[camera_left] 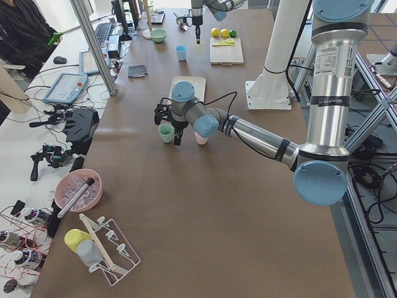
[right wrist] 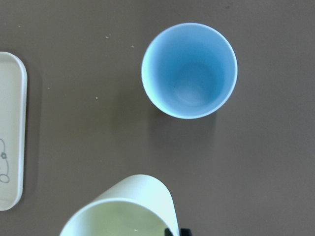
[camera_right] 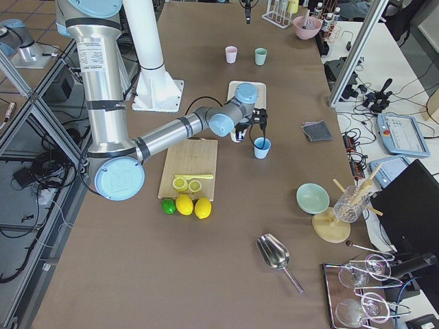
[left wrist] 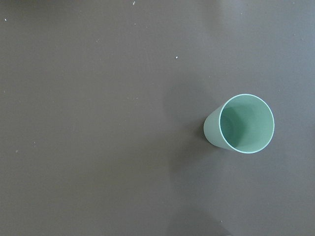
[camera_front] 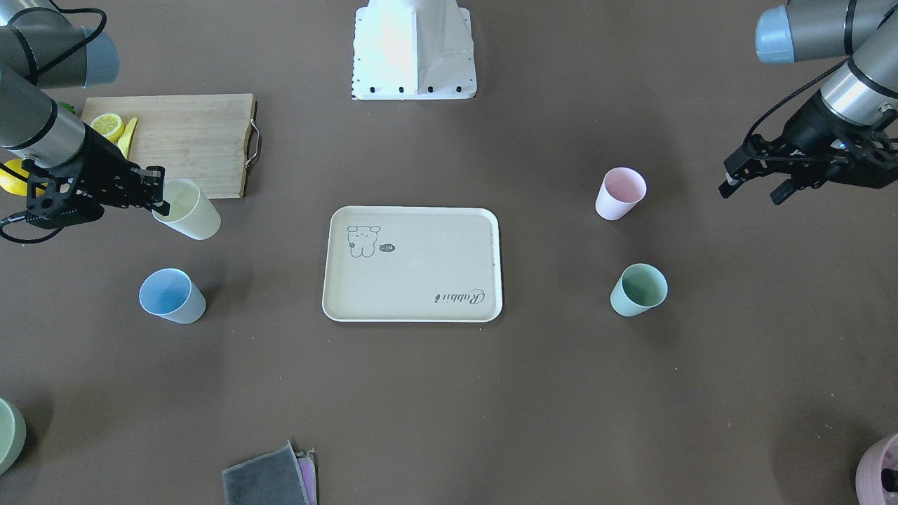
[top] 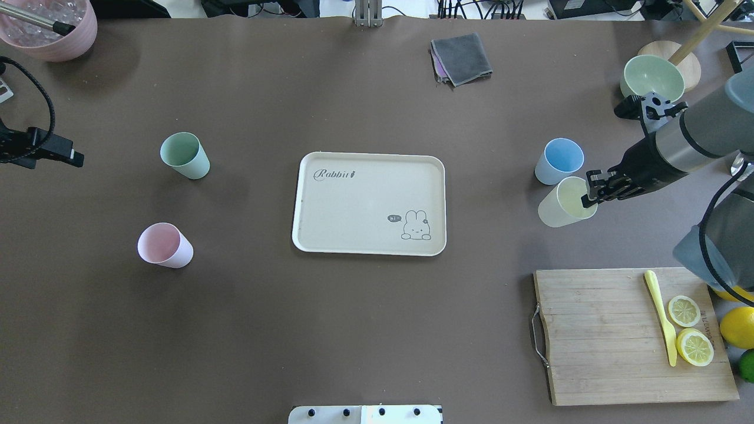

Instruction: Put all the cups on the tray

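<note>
The beige tray [camera_front: 412, 280] with a rabbit drawing lies empty mid-table; it also shows in the overhead view [top: 370, 194]. My right gripper [camera_front: 160, 198] is shut on the rim of the pale yellow cup [camera_front: 191, 214], which leans; in the overhead view this gripper [top: 592, 189] holds the yellow cup [top: 562, 205] beside the light blue cup [top: 559, 160]. The right wrist view shows the yellow cup [right wrist: 123, 209] close up and the blue cup [right wrist: 189, 71] standing. My left gripper [camera_front: 754, 189] is open and empty, above the table beyond the pink cup [camera_front: 620, 193] and mint green cup [camera_front: 638, 290].
A wooden cutting board [top: 618, 335] with lemon slices and a yellow knife lies near the right arm, whole lemons beside it. A sage bowl [top: 652, 76], a mauve pot [top: 50, 29] and a grey cloth [top: 462, 58] sit at the far edge.
</note>
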Robot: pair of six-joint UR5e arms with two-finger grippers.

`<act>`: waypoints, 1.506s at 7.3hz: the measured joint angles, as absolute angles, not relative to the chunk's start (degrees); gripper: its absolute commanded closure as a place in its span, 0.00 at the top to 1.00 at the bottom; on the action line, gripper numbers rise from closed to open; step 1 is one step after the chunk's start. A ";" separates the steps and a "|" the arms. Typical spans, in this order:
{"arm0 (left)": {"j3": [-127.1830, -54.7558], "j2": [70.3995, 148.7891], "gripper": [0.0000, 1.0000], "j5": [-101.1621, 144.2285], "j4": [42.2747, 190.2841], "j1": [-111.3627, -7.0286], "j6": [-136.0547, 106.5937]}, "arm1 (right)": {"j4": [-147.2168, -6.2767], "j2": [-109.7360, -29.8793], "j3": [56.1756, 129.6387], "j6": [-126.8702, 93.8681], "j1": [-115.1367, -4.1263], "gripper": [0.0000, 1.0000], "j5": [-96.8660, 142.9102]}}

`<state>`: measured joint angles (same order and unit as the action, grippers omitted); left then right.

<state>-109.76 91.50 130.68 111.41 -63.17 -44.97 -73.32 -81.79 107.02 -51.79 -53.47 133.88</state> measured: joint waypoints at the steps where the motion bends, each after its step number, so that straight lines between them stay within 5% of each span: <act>1: -109.84 91.52 0.97 129.94 111.43 -62.36 -45.44 | -75.22 -78.47 107.04 -54.94 -52.63 0.00 133.70; 8: -109.87 93.18 0.96 120.52 114.58 -45.56 -56.34 | -83.44 -65.55 106.35 -64.41 -43.90 0.00 125.70; 11: -106.16 92.90 0.81 120.25 119.09 -43.62 -57.01 | -83.49 -64.73 106.06 -64.42 -43.44 0.00 125.47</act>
<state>-106.16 92.90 120.25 119.09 -43.62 -57.01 -83.49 -64.73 106.06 -64.42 -43.44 125.47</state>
